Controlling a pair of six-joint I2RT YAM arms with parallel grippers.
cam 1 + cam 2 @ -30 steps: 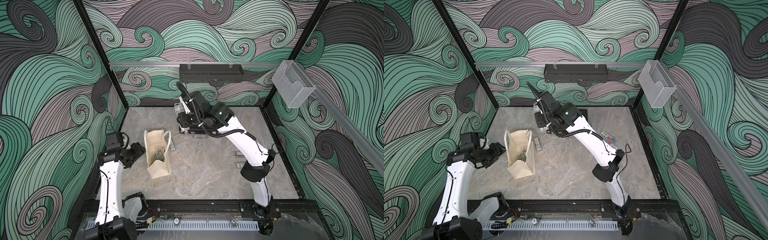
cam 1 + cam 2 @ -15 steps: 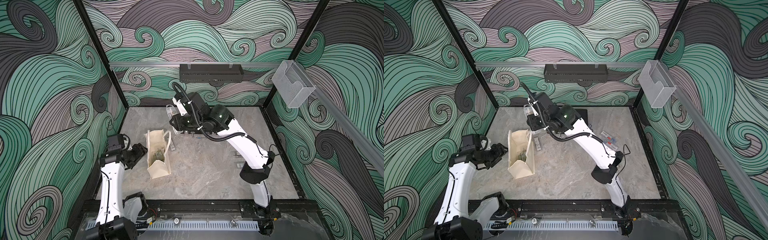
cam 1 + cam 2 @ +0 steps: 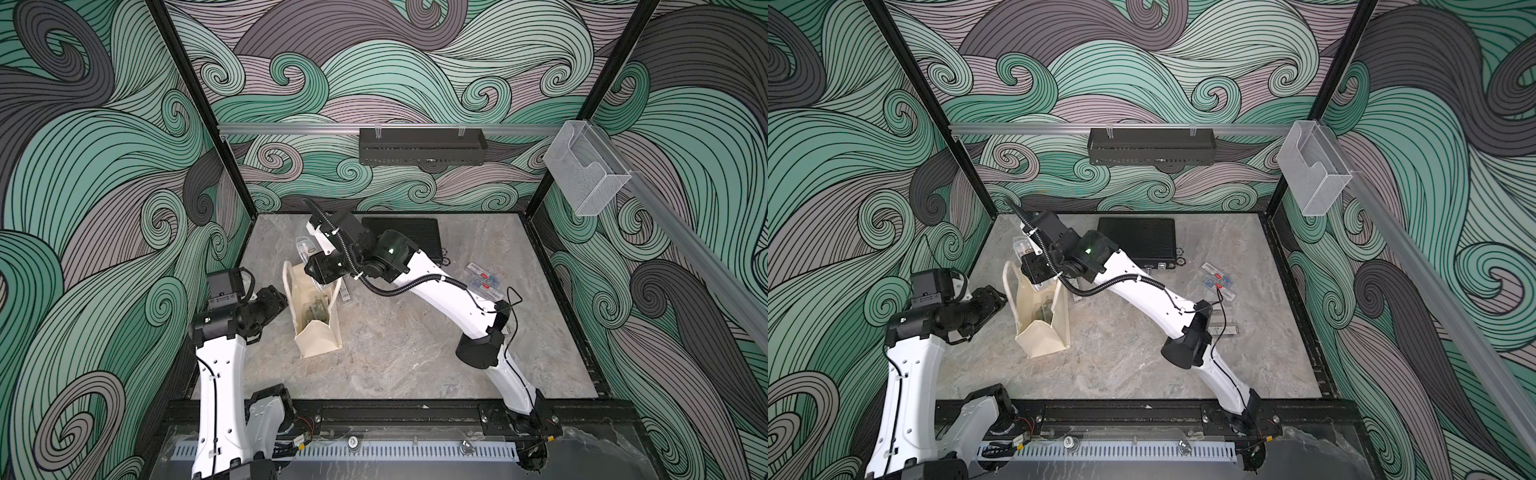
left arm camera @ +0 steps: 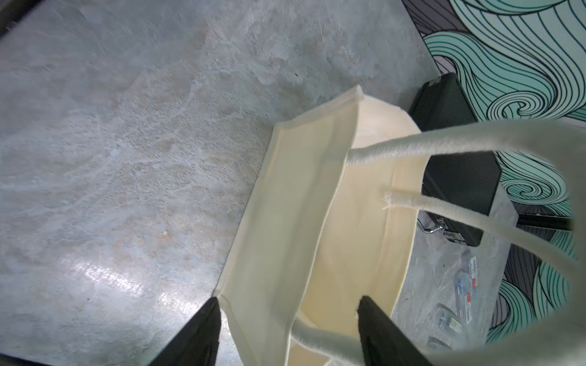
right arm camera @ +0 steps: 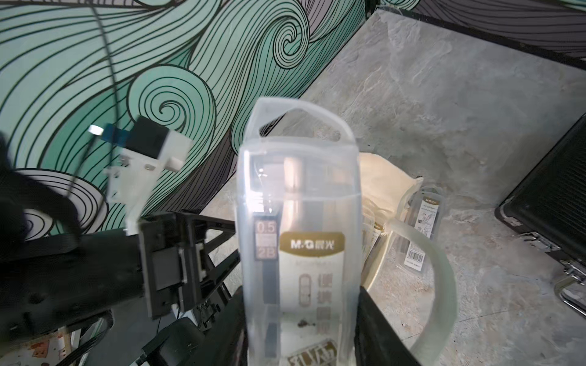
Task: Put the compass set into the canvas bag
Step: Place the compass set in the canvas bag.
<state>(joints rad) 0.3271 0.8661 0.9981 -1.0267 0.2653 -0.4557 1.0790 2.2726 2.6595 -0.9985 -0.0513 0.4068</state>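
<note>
Compass set (image 5: 298, 221): clear plastic case; lower end clamped in right gripper (image 5: 302, 320); held over the far end of the canvas bag (image 3: 318, 338) mouth
Right gripper: jaws closed on the case
Left gripper (image 4: 288, 301): jaws apart, gripping nothing; at the bag's rim
Canvas bag: upright on table (image 3: 415, 353); mouth open; clear packs (image 3: 313, 309) lie inside

Seen in a top view, the left arm (image 3: 220, 374) rises from its base at seven o'clock, elbow folded, forearm level. Its wrist aims the left tool (image 3: 281, 300) toward three o'clock with the jaws standing well apart. The right arm (image 3: 440, 291) leans long from five o'clock toward ten o'clock. Its wrist tips the right tool (image 5: 301, 317) downward, jaws clamped on the compass set (image 5: 298, 196).
</note>
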